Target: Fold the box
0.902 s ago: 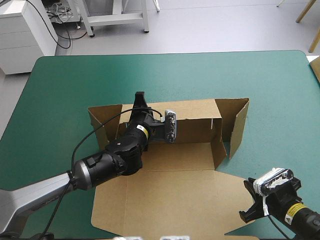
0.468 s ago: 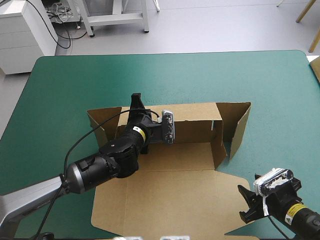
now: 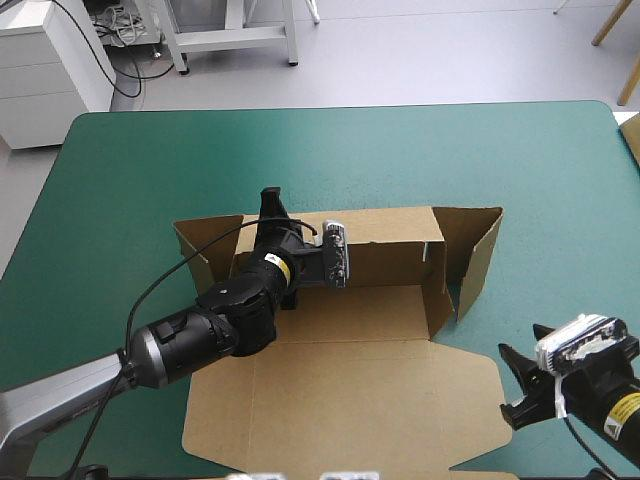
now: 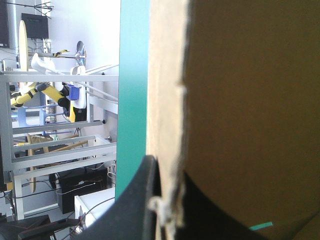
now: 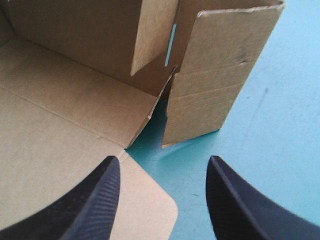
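Centrally on teal-green table (image 3: 150,160), brown box (image 3: 340,370): far wall raised, lid flat nearside. Left gripper (image 4: 162,180) pinches far wall near its left end. Right gripper (image 5: 163,160) wide apart, just off lid's right corner

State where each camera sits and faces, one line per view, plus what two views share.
High: above and behind the robot, looking down at the table and box; left arm and right arm show.
Left wrist: on the left gripper, looking along the box's rear wall; its fingers pinch it.
Right wrist: above the open right gripper, facing the box's right corner; both fingers show.
Shared: high and right wrist both show the right flap.
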